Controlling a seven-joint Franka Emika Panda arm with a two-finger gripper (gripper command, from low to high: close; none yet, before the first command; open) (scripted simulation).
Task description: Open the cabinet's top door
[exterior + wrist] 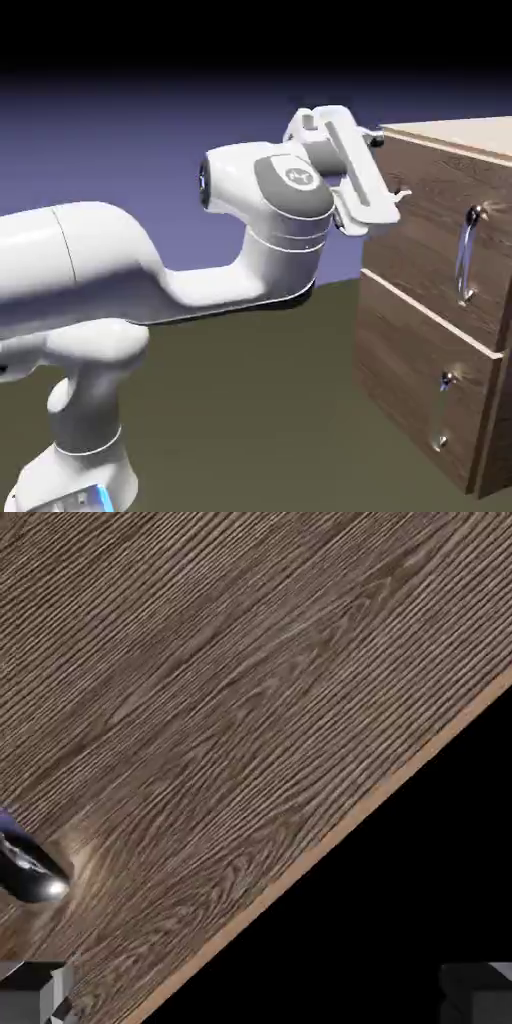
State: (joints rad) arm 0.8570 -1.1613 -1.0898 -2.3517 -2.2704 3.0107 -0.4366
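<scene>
We're in the approach step here, nothing grabbed yet. The gripper (392, 200) sits with its jaws spread wide and empty, up against the top door (430, 235) near the cabinet's (455, 135) upper front corner, short of the long silver handle (466, 255). In the hand view we mostly get wood grain, with just the handle's end (30, 872) peeking in. Next we'd need to line the fingers up around that bar. Both panels look shut, so we can't tell what's inside.
</scene>
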